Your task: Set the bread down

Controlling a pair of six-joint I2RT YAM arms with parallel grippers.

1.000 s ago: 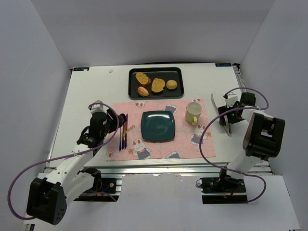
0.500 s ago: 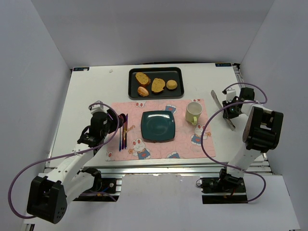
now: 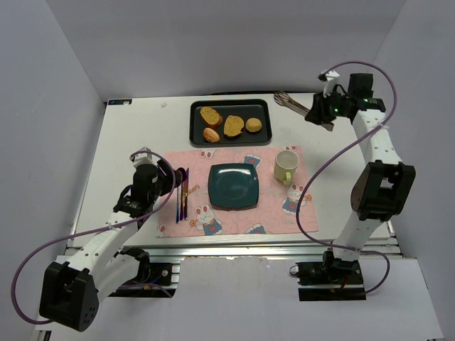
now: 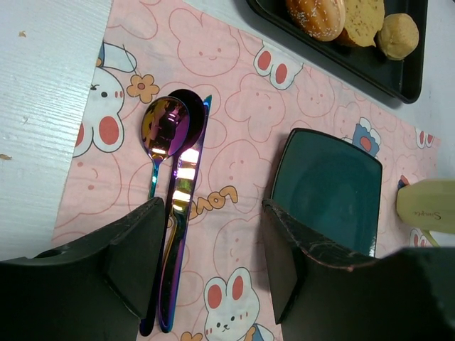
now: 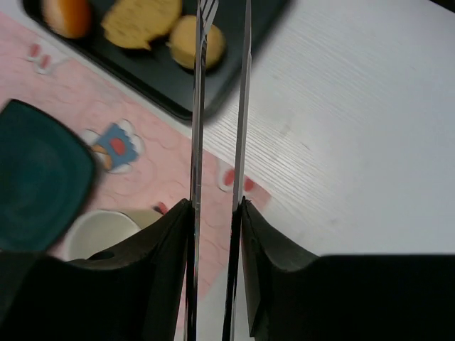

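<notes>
The bread (image 3: 254,125) is a small round golden bun at the right end of the black tray (image 3: 194,133), beside two toasted slices and a reddish roll. It also shows in the left wrist view (image 4: 397,35) and the right wrist view (image 5: 186,44). My right gripper (image 3: 321,112) (image 5: 215,202) is raised near the far right of the table, shut on metal tongs (image 3: 293,104) (image 5: 244,106). The tongs' two arms point toward the tray, their tips just short of its right edge. My left gripper (image 3: 166,179) (image 4: 213,213) stands open over the pink placemat, holding nothing.
A dark teal square plate (image 3: 233,186) sits mid-placemat (image 3: 274,213), with a cream cup (image 3: 286,165) to its right. An iridescent spoon and knife (image 3: 183,192) lie at the mat's left, just by my left fingers. White walls close in three sides.
My right arm has swung from the table's right side up toward the far right corner, lifting the tongs off the table and turning them toward the tray. The left arm has not moved.
</notes>
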